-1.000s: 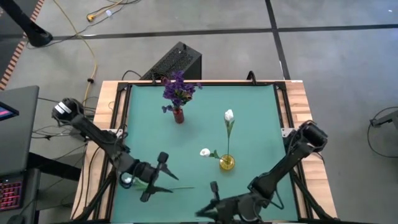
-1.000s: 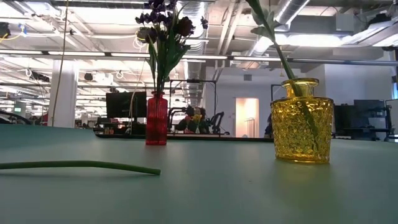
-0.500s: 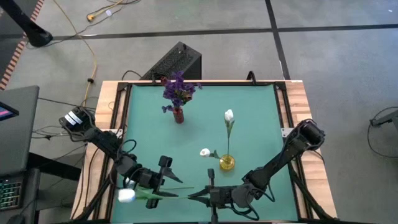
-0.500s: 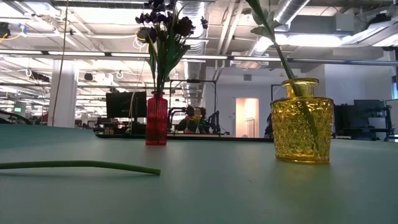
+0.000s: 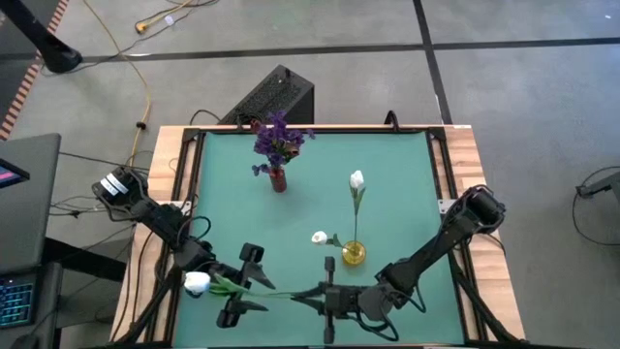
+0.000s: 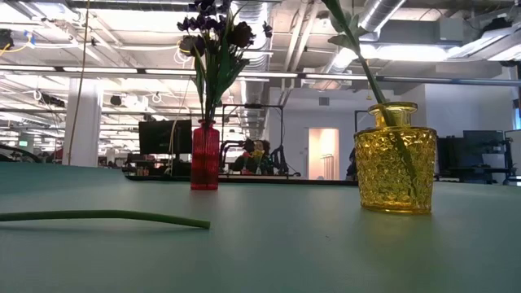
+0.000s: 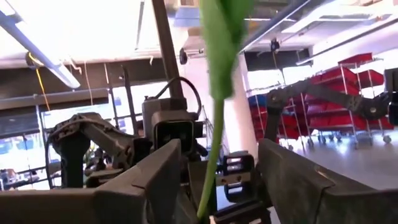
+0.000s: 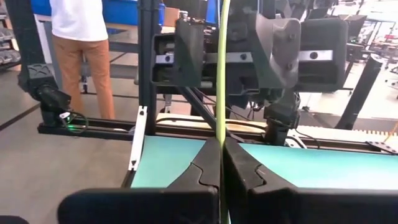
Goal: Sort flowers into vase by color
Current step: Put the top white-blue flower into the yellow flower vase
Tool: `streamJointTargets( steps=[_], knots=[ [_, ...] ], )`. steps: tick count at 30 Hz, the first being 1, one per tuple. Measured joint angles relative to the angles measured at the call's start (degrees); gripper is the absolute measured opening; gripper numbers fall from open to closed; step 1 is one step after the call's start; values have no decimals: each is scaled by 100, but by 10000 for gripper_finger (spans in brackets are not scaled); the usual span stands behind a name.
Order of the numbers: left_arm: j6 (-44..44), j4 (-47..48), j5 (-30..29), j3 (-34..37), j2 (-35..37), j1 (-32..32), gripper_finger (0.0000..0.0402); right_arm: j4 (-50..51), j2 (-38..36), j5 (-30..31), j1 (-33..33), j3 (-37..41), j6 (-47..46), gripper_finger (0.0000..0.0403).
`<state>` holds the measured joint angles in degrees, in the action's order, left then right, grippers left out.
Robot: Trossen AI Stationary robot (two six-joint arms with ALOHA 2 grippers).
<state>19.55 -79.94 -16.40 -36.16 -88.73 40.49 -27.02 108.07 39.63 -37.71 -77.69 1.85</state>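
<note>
A white-budded flower lies level near the table's near edge, its green stem running toward the right. My left gripper is open, and the stem and a leaf pass between its fingers. My right gripper faces it from the right and is shut on the stem's free end. In the low view, a green stem lies flat on the table. A red vase holds purple blooms. A yellow vase holds two white flowers. My left gripper has the stem between its open fingers; whether they touch it, I cannot tell. My right gripper pinches the stem near its cut end between its two fingers. It comes level from the table's right, with the fingers lying along the stem. The stem runs straight on to the left gripper.
Both vases stand farther back, the red one left of centre and the yellow one just beyond my right gripper. A person stands past the table's left side. Black rails frame the green mat.
My right gripper has moved from the near edge toward the far edge and has turned to face the stem's free end. The left gripper has shifted a little. The white bud swung toward the far edge.
</note>
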Motion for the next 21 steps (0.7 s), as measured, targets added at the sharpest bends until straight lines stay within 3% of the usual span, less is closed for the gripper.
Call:
streamJointTargets(
  steps=[5,12,21],
  knots=[
    [0,0,-9,0,0,0,150,0,0,-2,-2,0,13,29],
    [80,-7,-84,0,0,0,19,16,0,-59,0,0,13,34],
    [61,66,-197,0,0,0,2,178,0,-74,-4,0,26,73]
  ],
)
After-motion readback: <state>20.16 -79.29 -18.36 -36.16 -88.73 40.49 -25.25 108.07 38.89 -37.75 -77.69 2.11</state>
